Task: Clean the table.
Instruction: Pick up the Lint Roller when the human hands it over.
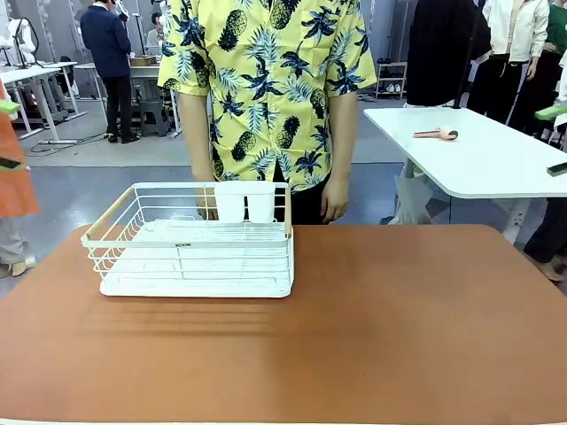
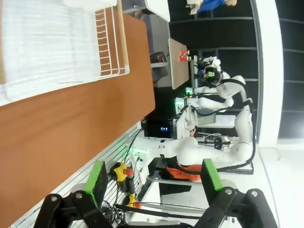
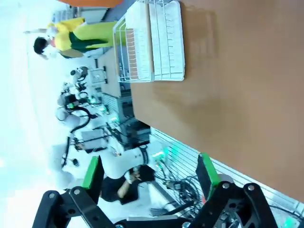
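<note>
Two sets of jaws released, empty; both rolled sideways near table (image 1: pixel 399 336) edge | person's hand (image 1: pixel 334 199) hangs beside white rack (image 1: pixel 190 239)

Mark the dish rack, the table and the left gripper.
dish rack (image 1: pixel 190 237): front view, front top rail.
table (image 1: pixel 399 336): front view, bare top.
left gripper (image 2: pixel 154 178): left wrist view, midway between fingertips.

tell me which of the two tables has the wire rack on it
The large reddish-brown table, nearer the camera: the white wire rack sits on its left part. The white-topped table behind holds a small pinkish tool, no rack.
</note>
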Motion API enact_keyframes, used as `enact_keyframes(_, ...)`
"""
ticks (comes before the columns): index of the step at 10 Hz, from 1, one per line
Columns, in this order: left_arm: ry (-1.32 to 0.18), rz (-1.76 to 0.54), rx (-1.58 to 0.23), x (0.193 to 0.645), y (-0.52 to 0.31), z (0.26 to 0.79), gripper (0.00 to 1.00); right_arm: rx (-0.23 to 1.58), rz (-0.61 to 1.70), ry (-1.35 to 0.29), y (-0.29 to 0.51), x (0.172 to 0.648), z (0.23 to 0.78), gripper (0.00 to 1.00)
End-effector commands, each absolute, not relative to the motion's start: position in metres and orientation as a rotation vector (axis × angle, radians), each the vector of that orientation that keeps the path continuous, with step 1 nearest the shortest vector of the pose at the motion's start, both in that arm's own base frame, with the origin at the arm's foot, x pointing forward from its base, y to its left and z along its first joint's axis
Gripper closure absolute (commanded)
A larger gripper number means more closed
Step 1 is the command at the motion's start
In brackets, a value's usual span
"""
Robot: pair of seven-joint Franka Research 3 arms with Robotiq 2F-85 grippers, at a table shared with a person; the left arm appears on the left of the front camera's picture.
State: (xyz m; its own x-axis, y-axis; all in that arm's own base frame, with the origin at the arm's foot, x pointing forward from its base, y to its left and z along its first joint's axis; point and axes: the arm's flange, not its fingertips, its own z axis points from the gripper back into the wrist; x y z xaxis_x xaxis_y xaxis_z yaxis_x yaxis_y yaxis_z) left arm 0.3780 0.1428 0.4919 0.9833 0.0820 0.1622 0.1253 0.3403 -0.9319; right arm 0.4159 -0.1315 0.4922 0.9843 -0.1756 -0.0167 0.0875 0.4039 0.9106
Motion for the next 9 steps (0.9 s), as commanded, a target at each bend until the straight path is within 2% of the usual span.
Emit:
enact_keyframes(1,-0.208,-0.022,-1.262,0.389,0.173,0.492,0.0,1.236,-0.166,-0.081,-0.169,0.424,0.492,0.0)
enact_keyframes(4,-0.192,0.023,-1.306,0.377,0.226,0.489,0.0,1.294,-0.241,-0.067,-0.247,0.42,0.473,0.0)
enact_keyframes(6,-0.108,0.099,-1.329,0.375,0.247,0.481,0.0,1.3,-0.276,-0.013,-0.272,0.424,0.453,0.0)
enact_keyframes(9,-0.118,0.109,-1.341,0.372,0.26,0.478,0.0,1.323,-0.361,-0.05,-0.303,0.421,0.444,0.0)
